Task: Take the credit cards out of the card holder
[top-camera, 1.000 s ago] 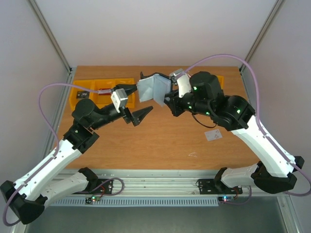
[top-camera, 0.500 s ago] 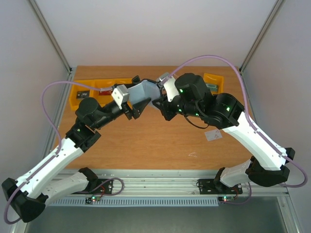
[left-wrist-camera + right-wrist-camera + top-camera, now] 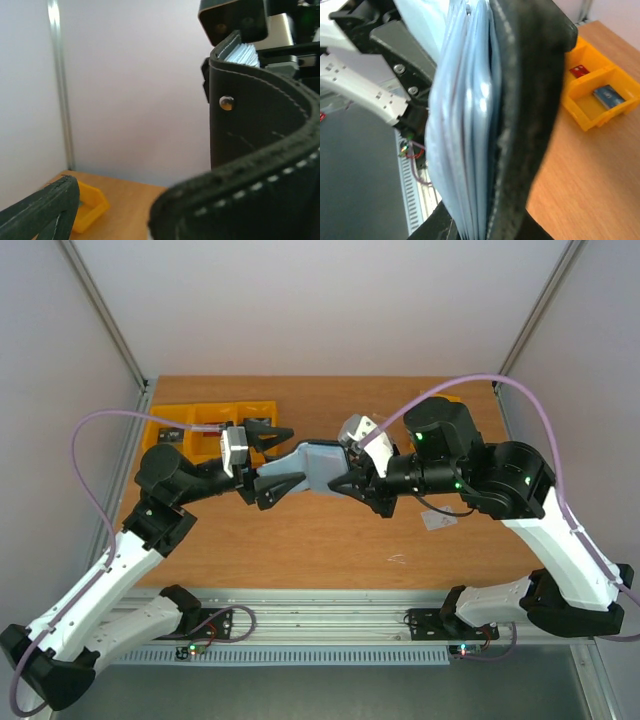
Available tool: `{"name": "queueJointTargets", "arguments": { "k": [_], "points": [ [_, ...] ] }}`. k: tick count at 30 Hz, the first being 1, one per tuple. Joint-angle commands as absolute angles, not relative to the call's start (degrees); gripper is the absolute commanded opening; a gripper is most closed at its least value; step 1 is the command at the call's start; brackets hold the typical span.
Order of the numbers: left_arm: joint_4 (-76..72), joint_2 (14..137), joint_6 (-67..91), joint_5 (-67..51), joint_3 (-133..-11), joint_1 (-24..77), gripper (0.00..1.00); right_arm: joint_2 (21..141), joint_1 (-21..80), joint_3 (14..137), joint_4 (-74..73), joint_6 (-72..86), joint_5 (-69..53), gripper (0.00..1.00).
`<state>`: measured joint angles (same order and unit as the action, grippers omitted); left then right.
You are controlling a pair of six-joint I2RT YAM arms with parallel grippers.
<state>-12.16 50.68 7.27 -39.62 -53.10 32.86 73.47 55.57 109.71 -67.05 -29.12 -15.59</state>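
The card holder (image 3: 315,465) hangs above the middle of the table, black outside and grey-blue inside. My right gripper (image 3: 350,480) is shut on its right end. In the right wrist view the card holder (image 3: 525,100) shows edge-on, its grey-blue pockets stacked to the left, with my right gripper (image 3: 480,225) clamped at its base. My left gripper (image 3: 275,460) is open, its fingers standing wide above and below the holder's left end. The holder's black outside (image 3: 260,115) with a metal stud fills the right of the left wrist view. A whitish credit card (image 3: 438,518) lies on the table. Any cards in the pockets are hidden.
A yellow bin (image 3: 195,418) stands at the back left; in the right wrist view the same yellow bin (image 3: 600,100) holds a small red card (image 3: 578,71) and a blue item (image 3: 607,96). Another yellow bin (image 3: 450,398) is mostly hidden behind my right arm.
The card holder has come down from the back of the table toward the middle and lies flatter. Both arms moved with it; my left gripper now straddles its left end.
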Motion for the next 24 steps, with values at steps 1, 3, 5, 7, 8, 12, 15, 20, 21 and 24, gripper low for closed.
{"name": "queueJointTargets", "arguments": {
  "k": [1,3,5,7,8,12,15,20,21,24],
  "points": [
    [-14.41,49.95,11.50,-50.47,-53.70,31.77,0.87,72.94,55.99,114.15,-73.75,-34.79,-23.63,0.01],
    [-14.57,49.63,12.69,-52.71,-53.99,31.56,0.82,73.23,55.98,115.97,-76.09,-35.90,-25.11,0.01],
    [-14.88,49.49,13.49,-54.42,-54.13,31.55,0.76,73.92,55.98,117.42,-77.92,-36.37,-25.43,0.01],
    [-15.09,49.56,13.50,-54.81,-54.14,31.53,0.60,74.61,55.96,118.60,-78.91,-36.59,-25.43,0.01],
    [-15.16,49.61,12.40,-55.20,-54.18,31.55,0.51,74.86,55.98,118.91,-79.09,-36.65,-25.25,0.01],
    [-16.14,49.46,10.29,-56.10,-54.24,31.60,0.40,75.12,55.96,118.66,-77.90,-36.64,-24.52,0.01],
    [-16.77,49.31,9.78,-56.71,-54.07,31.71,0.49,75.61,55.96,118.58,-77.08,-36.35,-22.77,0.01],
    [-18.53,49.65,8.96,-57.74,-53.97,32.28,0.46,77.06,55.99,119.06,-73.86,-36.48,-20.46,0.01],
    [-18.77,49.66,8.77,-57.74,-53.97,32.48,0.40,77.49,55.91,119.42,-73.45,-36.59,-20.33,0.01],
    [-19.02,49.65,8.27,-57.66,-53.96,32.85,0.14,78.38,55.67,119.97,-72.96,-36.96,-19.34,0.01]
  ]
}}
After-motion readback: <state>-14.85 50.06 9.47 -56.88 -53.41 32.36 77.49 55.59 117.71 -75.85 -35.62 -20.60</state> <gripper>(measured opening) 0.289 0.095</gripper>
